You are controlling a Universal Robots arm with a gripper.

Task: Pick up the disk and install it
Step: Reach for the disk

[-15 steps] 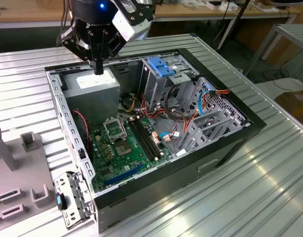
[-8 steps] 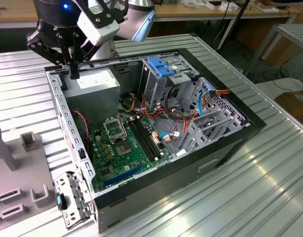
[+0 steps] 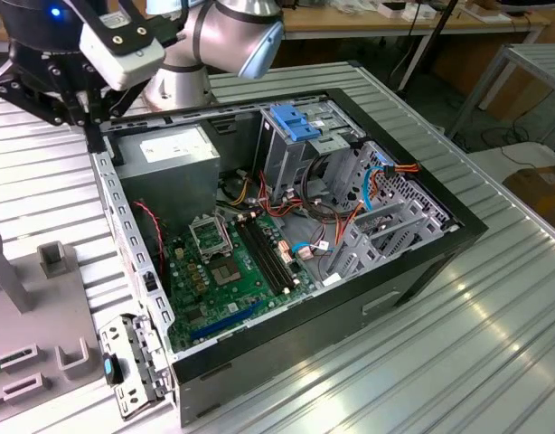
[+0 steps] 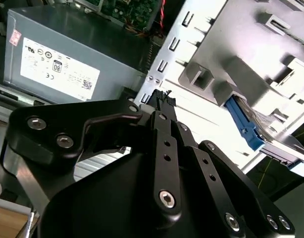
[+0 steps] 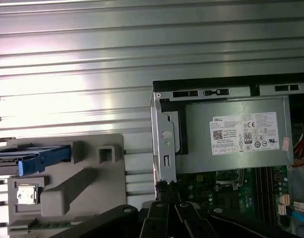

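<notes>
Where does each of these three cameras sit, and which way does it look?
Exterior view: off the arm, looking down slantwise into the open computer case on the ribbed table; the arm and gripper show at the exterior view's left.
First wrist view: on the arm, looking straight down past the gripper at the power supply and the disk on a grey holder.
Second wrist view: on the arm, looking along the gripper toward the power supply and holder.
Shared: both wrist views show the gripper, the power supply and the disk.

One disk [image 5: 43, 158], one case [image 3: 259, 348], one power supply [image 3: 169, 163].
</notes>
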